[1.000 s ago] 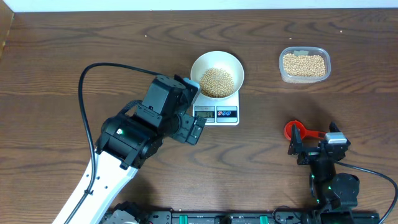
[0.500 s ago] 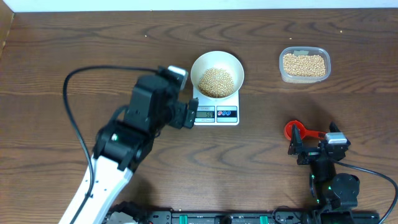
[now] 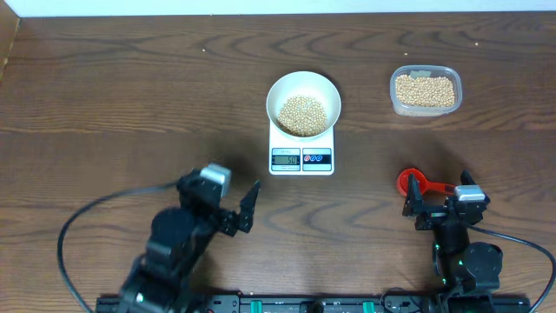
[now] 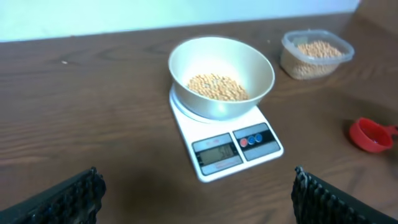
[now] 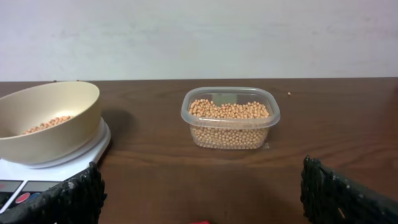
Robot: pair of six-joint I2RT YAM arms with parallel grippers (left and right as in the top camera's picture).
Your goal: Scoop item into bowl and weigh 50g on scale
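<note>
The cream-white bowl (image 3: pixel 326 89) stands on the white scale (image 3: pixel 301 160) at the table's middle, with a heap of tan beans, the item (image 3: pixel 302 114), inside it. The left wrist view shows the same bowl (image 4: pixel 193 59), beans (image 4: pixel 217 87) and scale (image 4: pixel 186 121) ahead of my left gripper (image 4: pixel 198 186). That left gripper (image 3: pixel 224 204) is open and empty, near the front edge, down and left of the scale. My right gripper (image 3: pixel 443 202) is open and empty at the front right, just in front of a red scoop (image 3: pixel 413 183) lying on the table.
A clear plastic tub (image 3: pixel 425 90) of more beans sits at the back right, straight ahead in the right wrist view (image 5: pixel 230 121). The left arm's black cable loops over the front-left of the wood table.
My left arm has pulled back from beside the scale to the near-left edge of the table, still open. The right arm, bowl and scoop have not moved.
</note>
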